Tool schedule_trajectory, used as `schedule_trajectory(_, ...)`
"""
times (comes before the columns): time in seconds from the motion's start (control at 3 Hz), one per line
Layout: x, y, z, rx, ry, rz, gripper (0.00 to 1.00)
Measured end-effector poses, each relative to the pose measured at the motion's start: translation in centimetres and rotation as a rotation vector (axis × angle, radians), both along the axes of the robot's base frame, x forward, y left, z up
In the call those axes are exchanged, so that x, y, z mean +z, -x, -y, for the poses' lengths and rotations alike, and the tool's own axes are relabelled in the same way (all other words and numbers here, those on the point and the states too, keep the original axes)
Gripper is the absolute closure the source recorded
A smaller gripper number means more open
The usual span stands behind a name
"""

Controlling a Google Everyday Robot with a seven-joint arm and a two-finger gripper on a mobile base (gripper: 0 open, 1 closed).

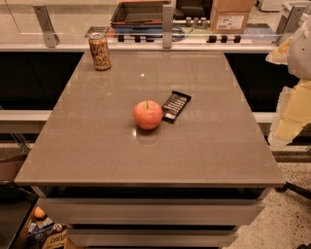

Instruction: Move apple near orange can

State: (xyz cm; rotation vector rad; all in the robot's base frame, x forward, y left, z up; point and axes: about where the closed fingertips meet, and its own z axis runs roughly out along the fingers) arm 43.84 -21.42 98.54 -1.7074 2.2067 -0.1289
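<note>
The orange-red apple [147,115] sits near the middle of the grey table [97,155], stem up. The orange can [99,51] stands upright at the table's far left corner, well apart from the apple. My gripper [293,92] shows as a pale white and yellow shape at the right edge of the view. It is off the table's right side and far from both the apple and the can, and it holds nothing that I can see.
A flat black snack bar wrapper [175,106] lies just right of the apple, almost touching it. A glass-railed counter with a tray [138,13] and a cardboard box [230,15] runs behind the table. Bags lie on the floor at the lower left [46,233].
</note>
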Motion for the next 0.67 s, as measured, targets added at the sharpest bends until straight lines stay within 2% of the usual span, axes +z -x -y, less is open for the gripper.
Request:
schedule_trajectory(0.33, 0.0, 0.0, 0.0, 0.000, 0.000, 0.002, 0.00)
schedule_trajectory(0.67, -0.3, -1.1, -2.0, 0.015, -0.066, 0.032, 0.00)
